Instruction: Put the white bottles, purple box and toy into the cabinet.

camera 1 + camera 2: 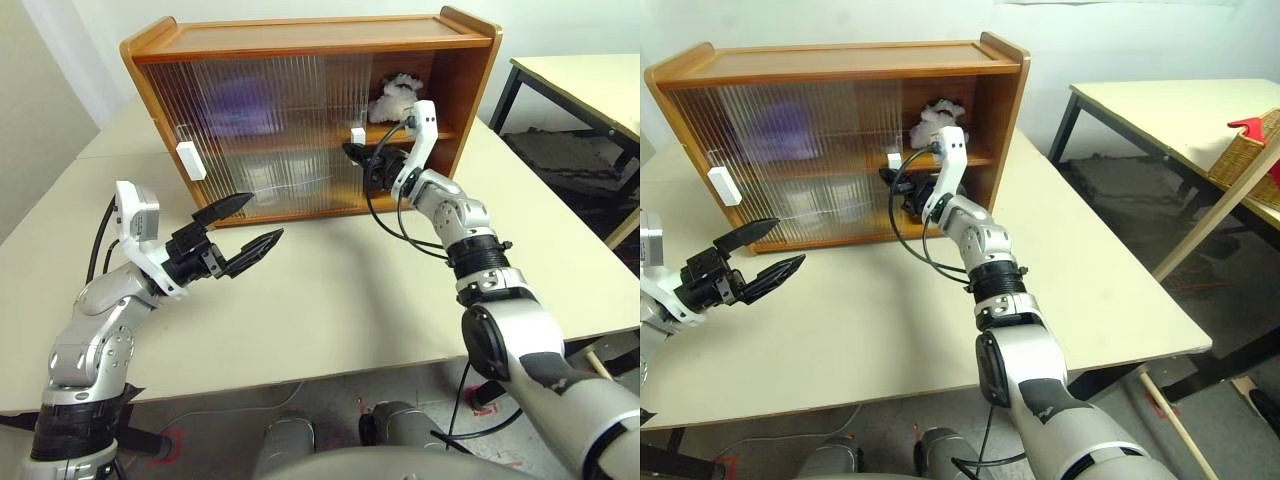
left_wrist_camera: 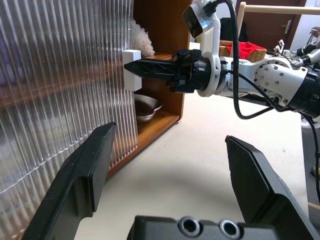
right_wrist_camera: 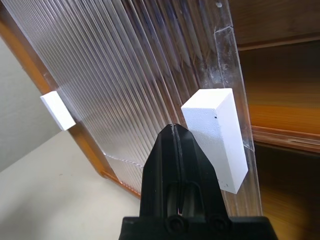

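The cabinet (image 1: pixel 300 60) stands at the far edge of the table (image 1: pixel 330 300), its ribbed doors covering the left and middle and the right end open.

Your right gripper (image 3: pixel 176 131) has its fingers pressed flat together, holding nothing. The tip sits against the white handle (image 3: pixel 220 135) at the open edge of the right door (image 3: pixel 125 75); from the right wrist view it lies just beside the handle's near face, and you cannot tell whether it truly touches. A second white handle (image 1: pixel 190 160) sits on the left door, well apart from both grippers.

Your left gripper (image 1: pixel 243 228) hangs above the table's near-left part, in front of the cabinet's left half, jaws spread wide and empty, apart from the doors.

The toy (image 1: pixel 395 97) rests on the upper shelf at the open right end, just behind the right gripper. The purple box (image 1: pixel 240 105) shows as a lavender blur behind the doors on the upper shelf, left of the toy. Pale blurs behind the doors on the lower shelf may be the bottles; you cannot tell for sure. A metal dish (image 2: pixel 146 106) lies on the lower shelf at the open right end.
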Controlling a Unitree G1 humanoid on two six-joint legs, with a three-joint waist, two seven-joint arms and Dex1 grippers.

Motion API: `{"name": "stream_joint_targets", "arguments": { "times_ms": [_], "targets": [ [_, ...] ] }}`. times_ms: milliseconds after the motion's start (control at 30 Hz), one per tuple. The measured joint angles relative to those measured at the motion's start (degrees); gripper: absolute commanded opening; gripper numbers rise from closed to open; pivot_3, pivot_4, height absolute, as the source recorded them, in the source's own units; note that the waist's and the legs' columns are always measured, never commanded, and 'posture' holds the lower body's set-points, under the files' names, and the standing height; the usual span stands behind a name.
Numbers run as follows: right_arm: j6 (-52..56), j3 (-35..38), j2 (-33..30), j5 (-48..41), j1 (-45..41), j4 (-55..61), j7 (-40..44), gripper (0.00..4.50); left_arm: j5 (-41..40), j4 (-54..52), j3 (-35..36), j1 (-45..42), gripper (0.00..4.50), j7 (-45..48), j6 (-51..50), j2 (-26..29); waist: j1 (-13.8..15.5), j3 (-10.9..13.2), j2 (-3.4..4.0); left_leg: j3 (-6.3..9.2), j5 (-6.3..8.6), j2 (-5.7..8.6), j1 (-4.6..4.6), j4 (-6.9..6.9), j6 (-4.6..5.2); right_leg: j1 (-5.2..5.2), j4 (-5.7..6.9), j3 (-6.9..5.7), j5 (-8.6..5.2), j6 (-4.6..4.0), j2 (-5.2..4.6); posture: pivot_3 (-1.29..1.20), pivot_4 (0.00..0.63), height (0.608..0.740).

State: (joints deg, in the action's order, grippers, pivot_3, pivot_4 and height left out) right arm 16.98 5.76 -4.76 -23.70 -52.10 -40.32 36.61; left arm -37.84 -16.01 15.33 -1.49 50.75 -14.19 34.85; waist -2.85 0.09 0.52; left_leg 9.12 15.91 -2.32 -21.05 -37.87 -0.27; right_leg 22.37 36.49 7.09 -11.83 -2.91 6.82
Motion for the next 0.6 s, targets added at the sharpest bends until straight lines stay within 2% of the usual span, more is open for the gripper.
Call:
{"name": "stream_joint_targets", "arguments": {
  "times_ms": [600],
  "targets": [
    [0.0,1.5,-4.1,-0.3,1.8,1.6,-1.0,0.05,0.1,1.0,0.0,0.0,4.5,1.0,0.7,0.0,0.0,0.0,0.03,-0.06,0.07,0.06,-0.1,0.03,-0.14,0.02,-0.15,0.0,-0.03,0.05,-0.16,-0.09,0.0,0.74]
  ]
}}
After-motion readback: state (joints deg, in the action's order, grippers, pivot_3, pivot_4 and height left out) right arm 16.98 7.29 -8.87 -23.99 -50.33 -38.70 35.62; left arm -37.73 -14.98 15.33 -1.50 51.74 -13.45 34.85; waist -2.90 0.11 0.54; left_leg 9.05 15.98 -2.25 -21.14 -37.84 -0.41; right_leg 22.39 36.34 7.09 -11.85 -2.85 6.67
